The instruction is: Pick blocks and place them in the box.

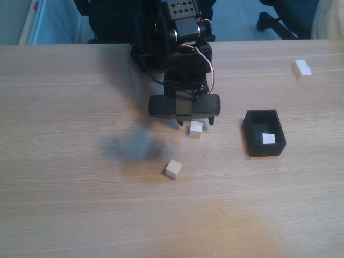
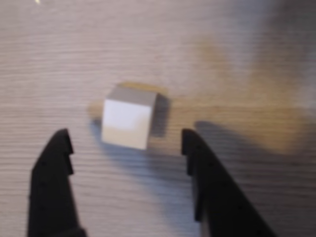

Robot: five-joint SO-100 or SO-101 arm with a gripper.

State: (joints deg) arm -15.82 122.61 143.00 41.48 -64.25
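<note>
My black gripper hangs over the middle of the table, open. In the wrist view its two fingers stand apart with a white block just beyond and between the tips, untouched. The same block sits under the gripper in the fixed view. A second white block lies nearer the front, and a third rests at the far right. The black box stands to the right of the gripper with one white block inside.
The arm's base and cables rise at the table's back edge. Chair legs show on the floor behind. Bare wood stretches across the left and front of the table.
</note>
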